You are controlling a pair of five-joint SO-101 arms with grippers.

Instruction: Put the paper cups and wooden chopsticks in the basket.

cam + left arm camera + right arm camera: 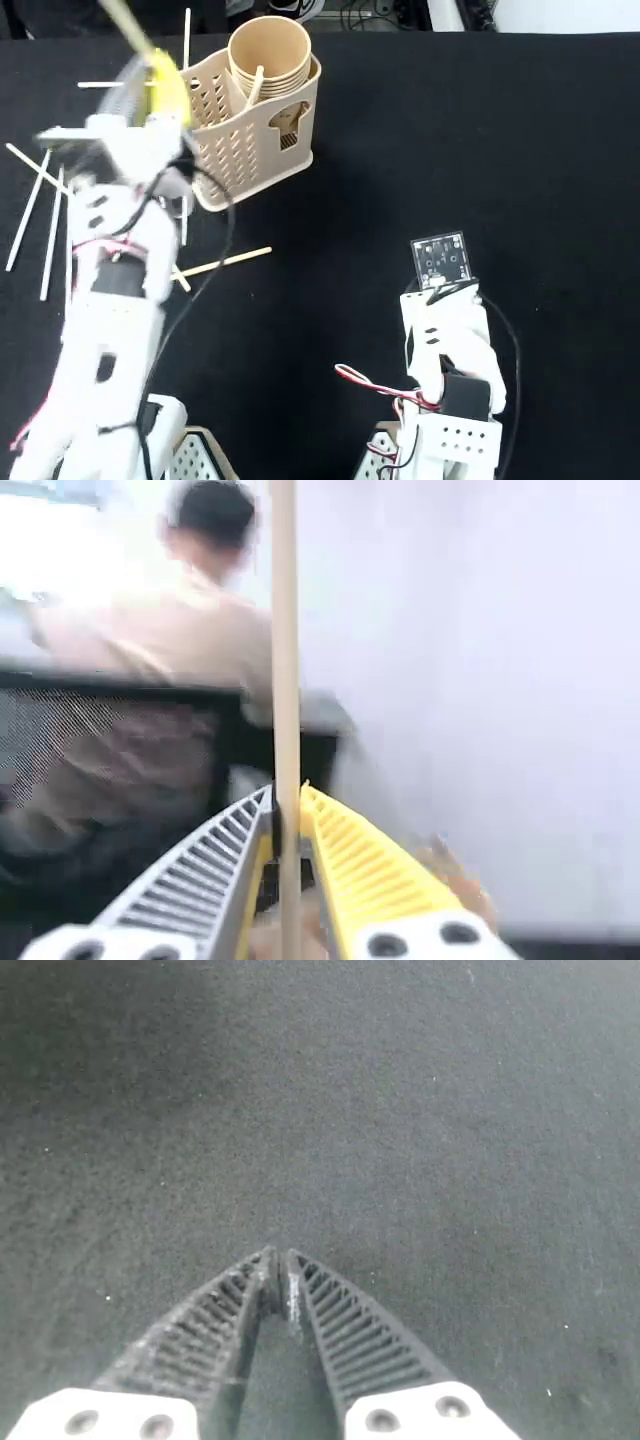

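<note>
My left gripper is raised at the table's left, beside the beige basket, shut on a wooden chopstick that stands upright between its jaws; its upper end slants up and away. Stacked paper cups sit in the basket with one chopstick leaning beside them. Loose chopsticks lie on the black cloth: one in front of the basket, several at the far left. My right gripper is shut over bare cloth, its arm folded at the front right.
The black cloth covers the whole table, open to the right of the basket. Another chopstick stands in the basket at its back left. A person sits in the room behind, in the left wrist view.
</note>
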